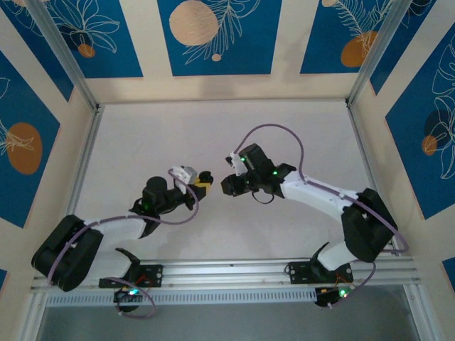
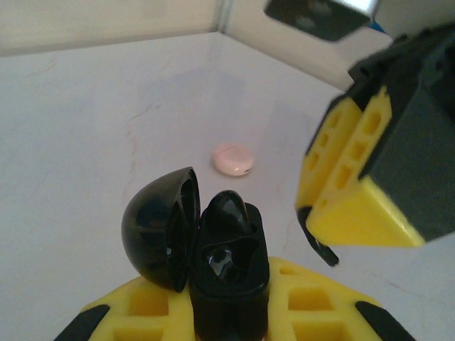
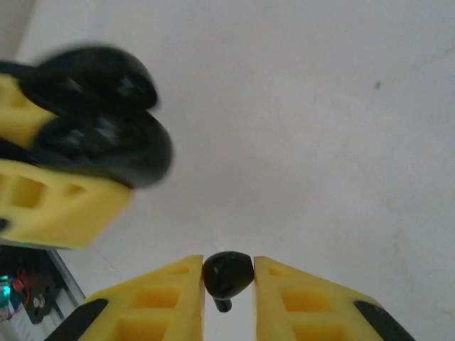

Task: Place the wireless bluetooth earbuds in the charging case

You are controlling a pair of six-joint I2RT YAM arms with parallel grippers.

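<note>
Above table (image 1: 178, 135), R jaws pinch earbud (image 3: 227, 275), stem toward wrist; L jaws clamp open case (image 2: 227, 284).

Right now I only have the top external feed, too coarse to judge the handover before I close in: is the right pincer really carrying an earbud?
Observer: Yes. The right wrist view shows a black earbud pinched between the right pincer's yellow fingers.
Operator: Is the charging case ready to take it?
Observer: In the left wrist view, the left pincer grips the charging case, with its lid swung open to one side.
Operator: Anything loose nearby?
Observer: A small pink oval object lies on the table beyond the case, apart from it.
</note>
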